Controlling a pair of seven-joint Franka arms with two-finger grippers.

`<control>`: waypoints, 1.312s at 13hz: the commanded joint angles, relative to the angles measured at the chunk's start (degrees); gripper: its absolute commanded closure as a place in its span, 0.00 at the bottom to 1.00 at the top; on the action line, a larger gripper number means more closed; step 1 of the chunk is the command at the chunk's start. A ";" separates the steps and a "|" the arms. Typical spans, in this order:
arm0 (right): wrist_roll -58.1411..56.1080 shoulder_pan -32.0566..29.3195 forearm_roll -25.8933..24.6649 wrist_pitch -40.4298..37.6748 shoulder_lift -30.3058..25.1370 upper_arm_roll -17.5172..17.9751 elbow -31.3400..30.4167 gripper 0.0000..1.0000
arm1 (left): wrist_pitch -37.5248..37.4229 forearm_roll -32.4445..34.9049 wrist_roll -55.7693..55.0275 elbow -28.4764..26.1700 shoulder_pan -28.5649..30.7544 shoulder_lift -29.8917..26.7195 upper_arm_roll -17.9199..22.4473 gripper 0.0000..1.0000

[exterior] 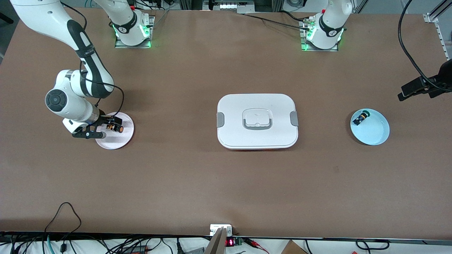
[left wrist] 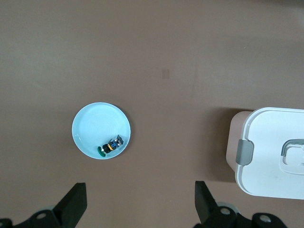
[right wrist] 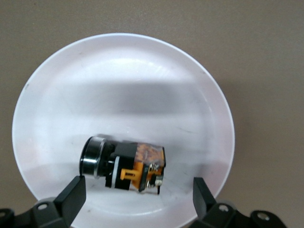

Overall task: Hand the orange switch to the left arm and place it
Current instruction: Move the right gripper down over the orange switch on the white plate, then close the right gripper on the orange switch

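Observation:
The orange switch (exterior: 114, 127) lies on its side on a small white plate (exterior: 116, 141) toward the right arm's end of the table. In the right wrist view the switch (right wrist: 128, 164) shows its orange body and metal-ringed cap on the plate (right wrist: 123, 95). My right gripper (exterior: 106, 129) is low over this plate, open, with its fingers (right wrist: 71, 195) on either side of the switch and apart from it; the gripper (right wrist: 137, 197) holds nothing. My left gripper (exterior: 411, 91) hangs high over the left arm's end of the table, open and empty (left wrist: 141, 206). The white box (exterior: 233, 116) sits mid-table.
A light-blue plate (exterior: 376, 133) toward the left arm's end holds a small black switch with a green cap (exterior: 361, 117). Both show in the left wrist view, plate (left wrist: 92, 124) and switch (left wrist: 110, 145), beside the box's latched end (left wrist: 270, 152). Cables run along the table's near edge.

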 commanded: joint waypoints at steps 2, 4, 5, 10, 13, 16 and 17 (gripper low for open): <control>1.48 0.38 0.40 1.41 1.71 0.04 1.32 0.00 | -0.44 -0.87 1.10 1.10 0.14 0.30 0.07 0.00; 1.48 0.38 0.49 2.12 2.33 0.04 1.49 0.00 | -0.44 -0.87 1.10 1.10 0.14 0.39 0.07 0.00; 1.66 0.29 0.49 1.95 2.24 0.04 1.84 0.00 | -0.44 -0.87 1.10 1.10 0.14 0.39 0.07 0.00; 9.38 0.81 6.63 1.77 0.31 0.12 2.20 0.00 | -0.44 -0.87 1.10 1.10 0.14 0.39 0.07 0.00; 11.06 0.73 13.39 1.86 0.92 0.04 2.11 0.00 | -0.44 -0.87 1.10 1.10 0.14 0.39 0.07 0.00; 12.11 -0.85 13.67 1.25 1.27 0.04 1.32 0.00 | -0.44 -0.87 1.10 1.10 0.14 0.39 0.07 0.00; 13.16 -1.64 13.67 -0.50 0.66 0.04 1.32 0.00 | -0.44 -0.87 1.10 1.10 0.05 0.39 0.07 0.00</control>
